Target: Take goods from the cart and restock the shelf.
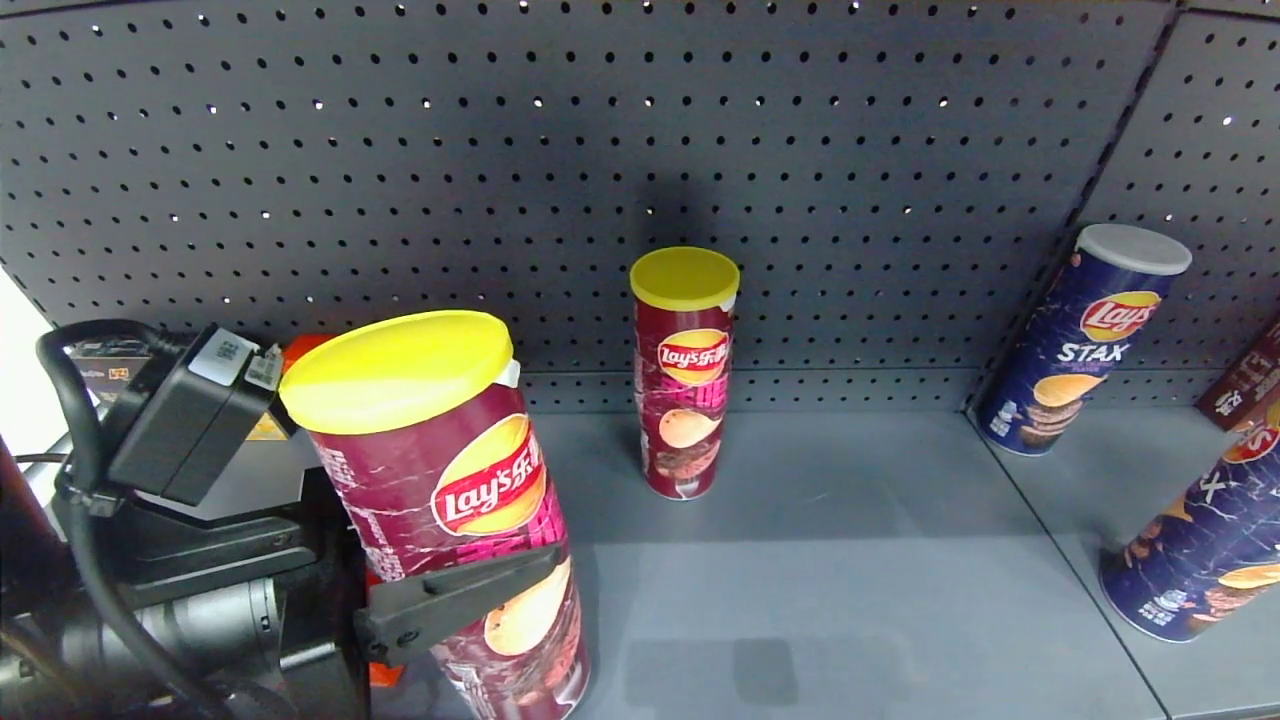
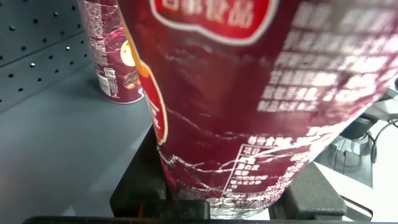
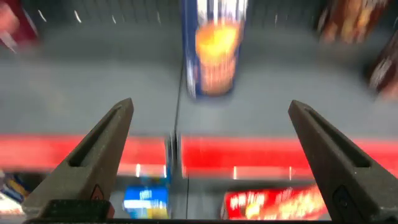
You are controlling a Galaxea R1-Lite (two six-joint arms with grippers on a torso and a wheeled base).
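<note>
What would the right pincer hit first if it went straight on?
Probably the blue chips can standing on the shelf, roughly in line ahead of the open right pincer; the way up to it looks free, though depth is unclear.

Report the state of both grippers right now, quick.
Left gripper: closed on the red chip can.
Right gripper: open, holding nothing.

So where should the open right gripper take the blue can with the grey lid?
Probably mid-body on the blue can, coming from the shelf front with a finger each side: it stands on its base by the back panel, leaving its round sides open.
</note>
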